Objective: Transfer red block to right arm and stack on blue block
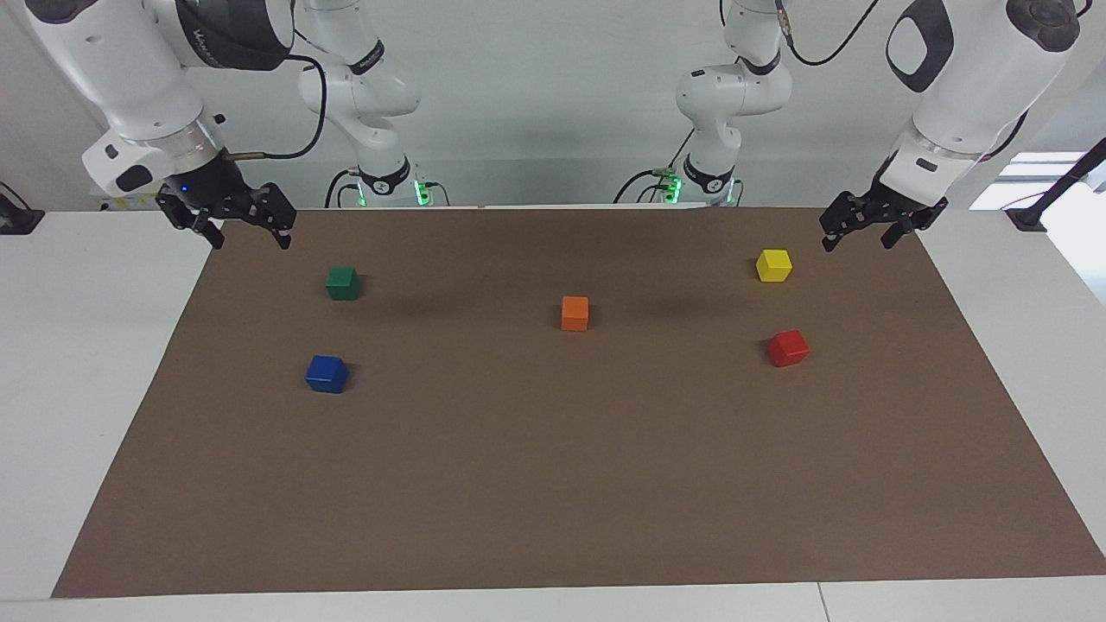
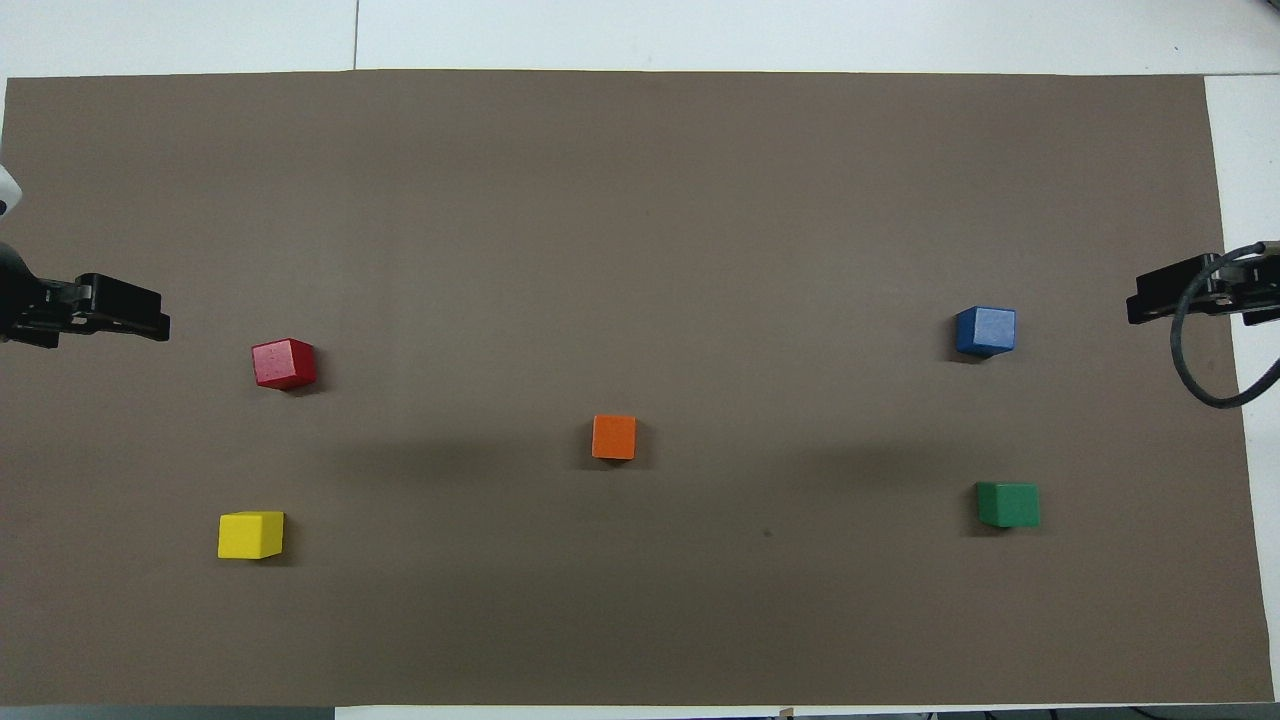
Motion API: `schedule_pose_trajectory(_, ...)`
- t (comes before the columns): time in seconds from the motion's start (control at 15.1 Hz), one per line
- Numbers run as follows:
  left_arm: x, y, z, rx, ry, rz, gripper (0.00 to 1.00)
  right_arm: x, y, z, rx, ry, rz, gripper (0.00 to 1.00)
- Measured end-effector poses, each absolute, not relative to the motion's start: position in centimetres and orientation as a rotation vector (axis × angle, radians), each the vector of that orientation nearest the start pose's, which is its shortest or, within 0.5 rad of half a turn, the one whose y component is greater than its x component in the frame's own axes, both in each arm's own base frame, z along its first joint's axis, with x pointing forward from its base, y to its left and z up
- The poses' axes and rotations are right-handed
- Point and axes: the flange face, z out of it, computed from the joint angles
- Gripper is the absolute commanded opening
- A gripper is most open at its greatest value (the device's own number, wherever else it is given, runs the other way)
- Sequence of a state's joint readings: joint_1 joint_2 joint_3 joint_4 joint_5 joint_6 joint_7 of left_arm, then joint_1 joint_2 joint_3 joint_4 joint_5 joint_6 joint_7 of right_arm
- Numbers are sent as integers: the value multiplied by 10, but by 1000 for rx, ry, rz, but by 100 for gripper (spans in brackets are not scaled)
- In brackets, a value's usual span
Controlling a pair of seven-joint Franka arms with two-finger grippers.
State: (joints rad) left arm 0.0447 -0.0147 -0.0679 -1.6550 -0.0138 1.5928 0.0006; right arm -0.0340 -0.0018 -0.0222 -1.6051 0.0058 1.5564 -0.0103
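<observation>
The red block [image 1: 788, 347] [image 2: 284, 363] lies on the brown mat toward the left arm's end of the table. The blue block [image 1: 327, 373] [image 2: 985, 330] lies toward the right arm's end. My left gripper [image 1: 857, 244] [image 2: 160, 325] hangs open and empty over the mat's edge at its own end, apart from the red block. My right gripper [image 1: 251, 240] [image 2: 1135, 305] hangs open and empty over the mat's edge at its end, apart from the blue block. Both arms wait.
An orange cube [image 1: 575, 313] [image 2: 614, 437] sits mid-mat. A yellow cube [image 1: 773, 265] [image 2: 250, 534] lies nearer to the robots than the red block. A green cube [image 1: 343, 282] [image 2: 1008, 504] lies nearer to the robots than the blue block. White table borders the mat [image 1: 553, 484].
</observation>
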Motion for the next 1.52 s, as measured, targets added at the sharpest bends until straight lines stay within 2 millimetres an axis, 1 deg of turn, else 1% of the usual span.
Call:
schedule_pose_trajectory(0.6, 549, -12, 594, -3154, 24, 78, 100, 550, -30, 608, -3132, 72, 74, 100)
schedule_pose_trajectory(0.79, 551, -11, 589, -3154, -40, 62, 100, 550, -30, 608, -3132, 72, 74, 100)
schedule_pose_trajectory(0.86, 553, -11, 585, -3154, -50, 49, 100, 550, -30, 608, -3131, 69, 74, 100)
schedule_pose_trajectory(0.99, 554, -11, 570, -3154, -54, 51, 100, 551, -27, 608, -3113, 48, 72, 100)
schedule_pose_trajectory(1.19, 555, -11, 541, -3153, -55, 81, 100, 553, -19, 609, -3044, 2, 41, 100)
schedule_pose_trajectory(1.32, 560, -11, 512, -3154, -57, 87, 100, 553, -14, 608, -2972, -2, 35, 100)
schedule_pose_trajectory(1.52, 562, -11, 463, -3155, -61, 108, 100, 555, -14, 598, -2802, 21, 38, 100)
